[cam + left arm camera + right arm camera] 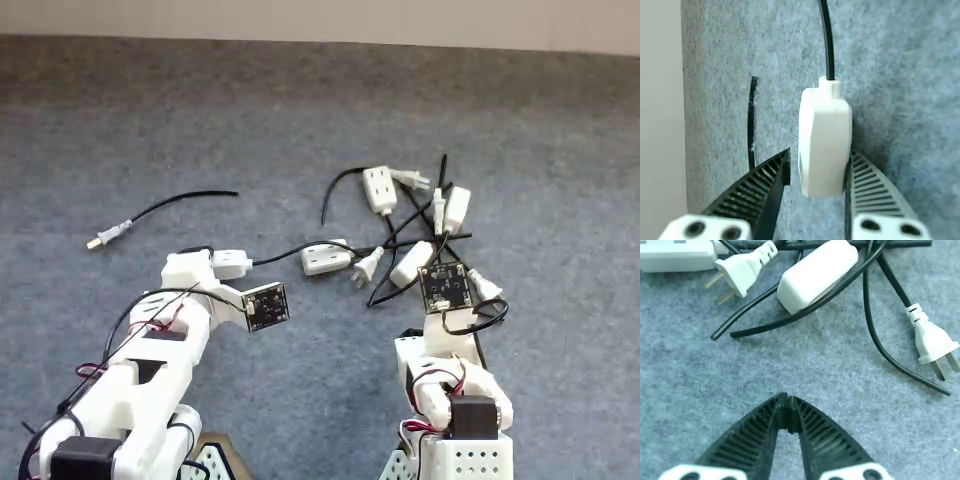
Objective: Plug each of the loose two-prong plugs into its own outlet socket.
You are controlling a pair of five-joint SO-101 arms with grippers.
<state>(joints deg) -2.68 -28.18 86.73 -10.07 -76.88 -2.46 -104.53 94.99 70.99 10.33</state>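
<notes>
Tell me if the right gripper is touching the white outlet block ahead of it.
Apart. The right wrist view shows bare carpet between the shut right gripper and the outlet block.

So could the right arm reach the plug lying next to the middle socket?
Probably yes. Black cable lies between the right claw and the plug, but nothing covers it. A cable runs close by, and the claw is shut, so it must open first.

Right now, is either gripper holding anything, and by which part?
Nothing is gripped. The left gripper straddles the white outlet block at its cordless end, one finger short; the right gripper is shut, empty.
</notes>
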